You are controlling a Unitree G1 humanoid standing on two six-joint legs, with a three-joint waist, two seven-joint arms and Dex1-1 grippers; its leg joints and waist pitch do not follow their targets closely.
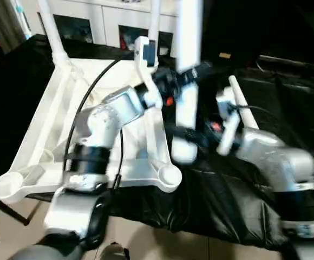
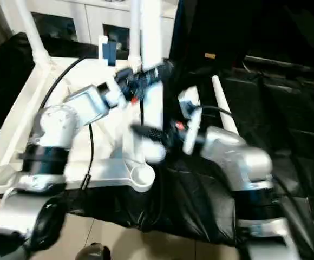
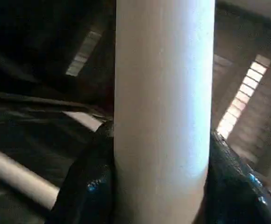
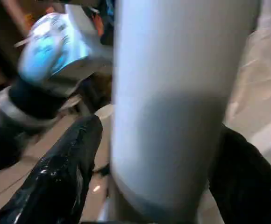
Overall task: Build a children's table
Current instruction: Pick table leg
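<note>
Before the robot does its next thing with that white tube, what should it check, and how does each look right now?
1. Left gripper clamps the leg: ok.
2. Right gripper has its fingers around the leg with a gap: not gripping, not ok.
3. Leg upright: ok.
4. Leg's lower end over the near corner socket: not ok, it hangs beside it.
5. Table top lying ribs up: ok.
6. Spare leg clear of the arms: cannot tell.
</note>
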